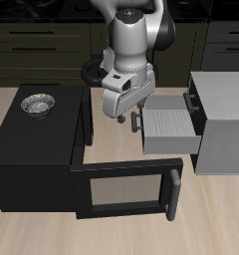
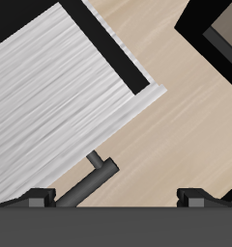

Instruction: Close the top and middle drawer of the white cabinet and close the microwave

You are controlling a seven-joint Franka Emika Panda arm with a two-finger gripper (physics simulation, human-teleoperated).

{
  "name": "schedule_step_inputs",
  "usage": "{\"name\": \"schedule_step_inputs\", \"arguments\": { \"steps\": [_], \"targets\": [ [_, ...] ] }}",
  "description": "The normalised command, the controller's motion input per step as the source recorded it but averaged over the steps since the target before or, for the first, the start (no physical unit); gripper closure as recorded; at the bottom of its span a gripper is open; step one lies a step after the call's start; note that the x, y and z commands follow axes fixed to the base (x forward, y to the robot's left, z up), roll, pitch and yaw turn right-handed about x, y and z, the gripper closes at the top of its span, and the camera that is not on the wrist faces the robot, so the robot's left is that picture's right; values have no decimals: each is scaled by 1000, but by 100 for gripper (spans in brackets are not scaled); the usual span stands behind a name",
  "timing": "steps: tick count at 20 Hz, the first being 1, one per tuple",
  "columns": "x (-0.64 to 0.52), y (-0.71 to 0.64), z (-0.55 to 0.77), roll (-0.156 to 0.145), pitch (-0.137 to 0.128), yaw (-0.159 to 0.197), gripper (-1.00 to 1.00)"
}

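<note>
The white cabinet (image 1: 223, 120) stands beside the microwave (image 1: 32, 149). One light grey drawer (image 1: 169, 122) with a ribbed floor is pulled far out of it, and its dark bar handle (image 1: 139, 121) is at the drawer's outer end. Above that drawer, a second dark handle (image 1: 190, 100) sits close to the cabinet face. The microwave door (image 1: 121, 189) is swung wide open toward the table's front edge. My gripper (image 1: 131, 116) hangs open just off the drawer's handle end. In the wrist view the handle (image 2: 89, 179) lies near one fingertip (image 2: 36, 198), with nothing between the fingers of the gripper (image 2: 118, 199).
A small metal bowl (image 1: 37, 103) sits on top of the microwave. Dark cabinets (image 1: 42, 45) with long handles line the back. A strip of bare table (image 1: 117, 139) runs between the microwave and the pulled-out drawer.
</note>
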Motion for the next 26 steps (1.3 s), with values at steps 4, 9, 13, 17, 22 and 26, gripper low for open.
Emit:
{"name": "schedule_step_inputs", "arguments": {
  "steps": [4, 9, 13, 17, 22, 26],
  "targets": [
    [44, -223, -47, -39, 0, -3, -100],
    [56, -120, -73, -24, 6, 0, -100],
    [21, -79, -131, -17, 26, -6, -100],
    [-37, -115, -266, -21, 42, 19, -100],
    [53, -148, -160, -26, 26, 3, -100],
    [15, -172, -238, -17, 32, -16, -100]
  ]
}}
